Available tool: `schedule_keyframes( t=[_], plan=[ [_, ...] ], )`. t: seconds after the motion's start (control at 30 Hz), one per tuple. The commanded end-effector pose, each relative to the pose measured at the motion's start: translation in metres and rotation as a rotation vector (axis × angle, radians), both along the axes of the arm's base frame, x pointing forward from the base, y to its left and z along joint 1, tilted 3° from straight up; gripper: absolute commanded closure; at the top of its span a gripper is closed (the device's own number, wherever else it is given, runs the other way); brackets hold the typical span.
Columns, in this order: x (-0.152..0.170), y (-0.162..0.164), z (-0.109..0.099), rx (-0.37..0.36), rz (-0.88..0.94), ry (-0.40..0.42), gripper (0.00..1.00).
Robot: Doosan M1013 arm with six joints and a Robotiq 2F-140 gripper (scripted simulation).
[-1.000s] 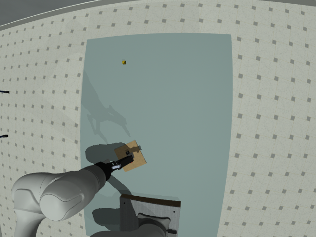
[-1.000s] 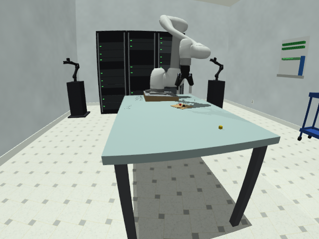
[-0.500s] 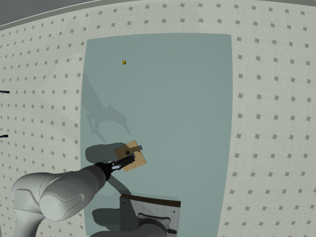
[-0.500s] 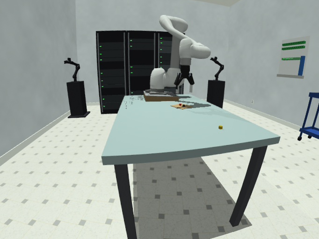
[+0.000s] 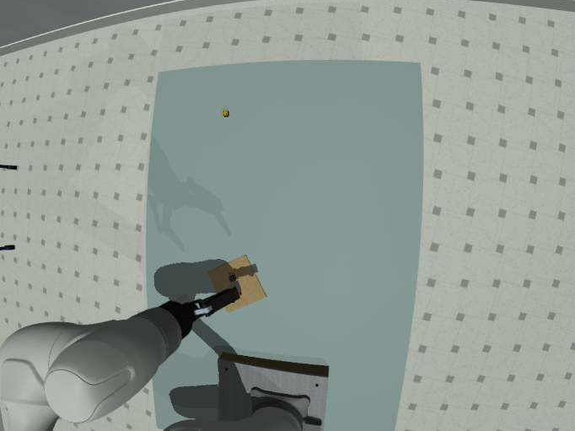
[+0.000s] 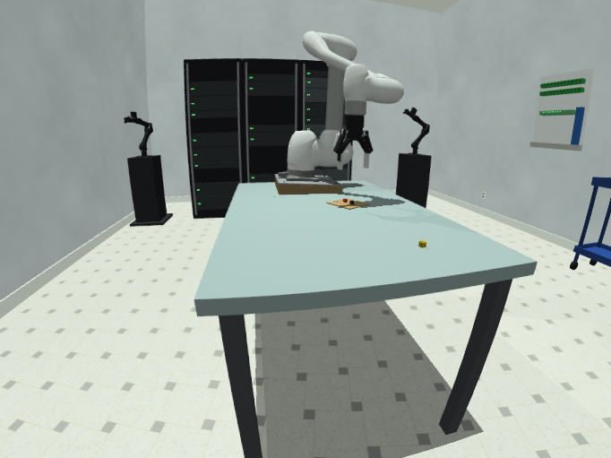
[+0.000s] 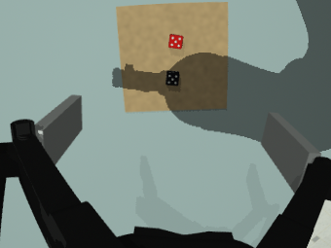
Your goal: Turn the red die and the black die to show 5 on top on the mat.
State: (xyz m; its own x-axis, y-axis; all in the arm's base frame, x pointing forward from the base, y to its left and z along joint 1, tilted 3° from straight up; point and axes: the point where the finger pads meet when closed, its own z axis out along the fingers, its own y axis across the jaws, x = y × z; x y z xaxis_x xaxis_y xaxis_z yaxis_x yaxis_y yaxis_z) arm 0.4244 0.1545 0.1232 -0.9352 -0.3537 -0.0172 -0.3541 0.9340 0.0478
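The red die (image 7: 175,42) and the black die (image 7: 173,78) both sit flat on the tan mat (image 7: 174,55), the black one in the arm's shadow. Each seems to show five pips on top. In the exterior view the red die (image 6: 345,200) and black die (image 6: 351,202) rest on the mat (image 6: 348,203). The yellow die (image 5: 225,112) lies far off on the table, also in the exterior view (image 6: 422,244). My gripper (image 7: 174,121) is open and empty, high above the mat; it also shows in the exterior view (image 6: 353,147).
The arm's base plate (image 5: 273,392) stands at the table's near end in the top view. Server racks (image 6: 245,132), two pedestals with small arms and a blue cart (image 6: 596,223) stand around the table.
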Motion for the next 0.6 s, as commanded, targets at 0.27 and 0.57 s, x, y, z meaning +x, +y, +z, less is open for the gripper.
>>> schedule_keyframes(
  t=[0.27, 0.57],
  plan=[
    [0.0, -0.001, 0.028, 0.0, 0.0, 0.0, 0.0],
    [0.0, -0.001, 0.029, 0.0, 0.0, 0.0, 0.0]
  ],
)
